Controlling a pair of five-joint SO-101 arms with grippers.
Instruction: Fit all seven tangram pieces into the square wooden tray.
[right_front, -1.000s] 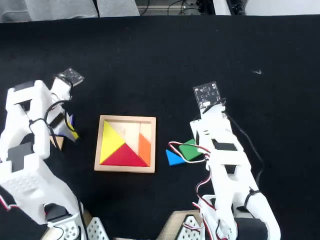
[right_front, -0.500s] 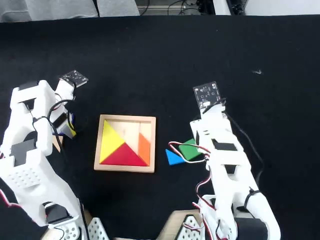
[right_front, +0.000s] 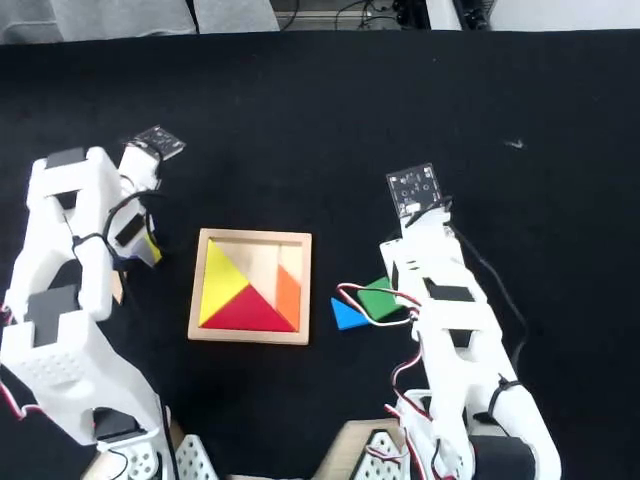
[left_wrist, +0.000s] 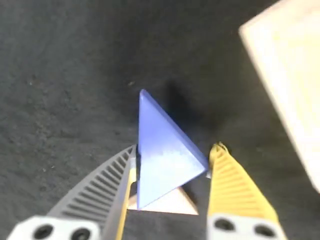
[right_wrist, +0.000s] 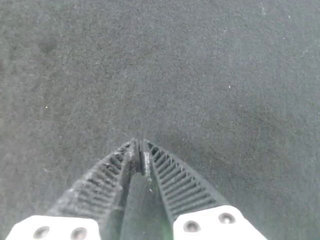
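The square wooden tray (right_front: 251, 240) lies at the table's middle with a yellow triangle (right_front: 222, 282), a red triangle (right_front: 250, 314) and an orange piece (right_front: 288, 292) inside. My left gripper (left_wrist: 175, 149) is shut on a violet-blue triangle (left_wrist: 162, 152), held above the black cloth just left of the tray; in the high view it sits at the left gripper (right_front: 143, 246). A pale triangle (left_wrist: 167, 202) lies beneath it. A tray corner (left_wrist: 280, 70) shows nearby. My right gripper (right_wrist: 138, 150) is shut on nothing, over bare cloth. A blue piece (right_front: 346, 316) and a green piece (right_front: 377, 297) lie right of the tray beside the right arm.
A tan piece (right_front: 119, 287) pokes out by the left arm. The right arm (right_front: 445, 320) stretches along the tray's right side, with wires looping over the green piece. Open black cloth spreads beyond the tray toward the far edge.
The left arm has swung farther from the front edge and slightly toward the tray, carrying the violet-blue triangle. The right arm has stayed still.
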